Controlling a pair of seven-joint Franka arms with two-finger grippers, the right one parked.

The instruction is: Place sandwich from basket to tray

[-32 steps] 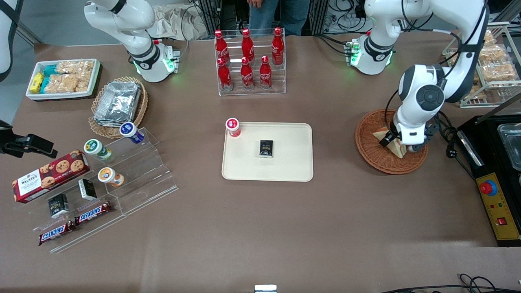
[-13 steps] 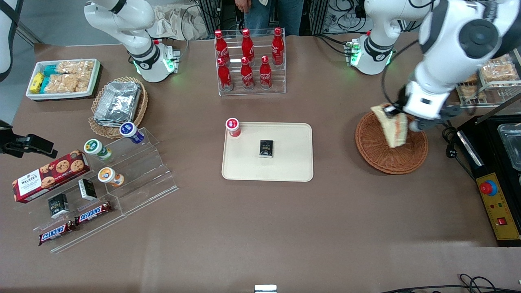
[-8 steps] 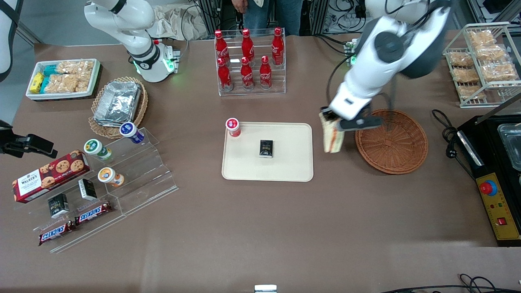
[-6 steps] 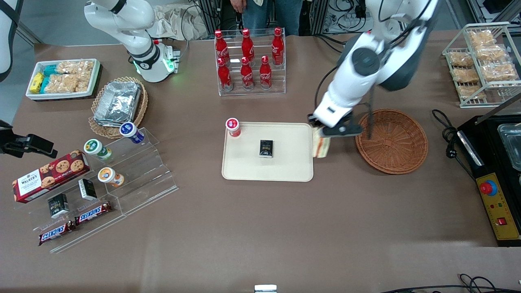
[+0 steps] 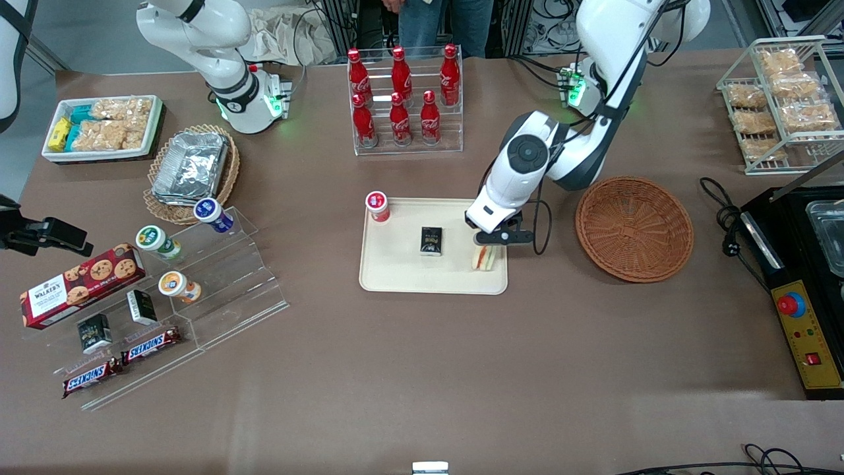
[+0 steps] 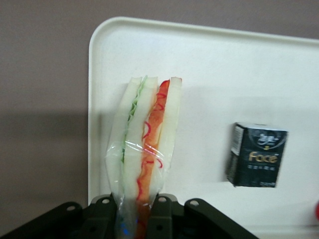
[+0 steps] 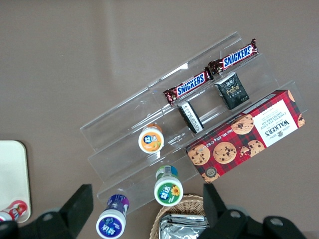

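Pincer (image 5: 488, 243) clamped on the sandwich (image 5: 484, 258), holding it on edge over the tray (image 5: 395, 274), at the tray end nearest the basket (image 5: 633, 228). Can't tell if its lower edge touches the tray yet. Basket sits off the tray toward the working arm's end of the worktop. Small black box (image 5: 431, 240) lies mid-tray, apart from the sandwich.

Risks: sandwich is close to the tray rim, so letting go while upright could tip it over the rim onto the worktop. Plastic wrap may cling to the fingers (image 6: 160, 215) and drag it on retreat.
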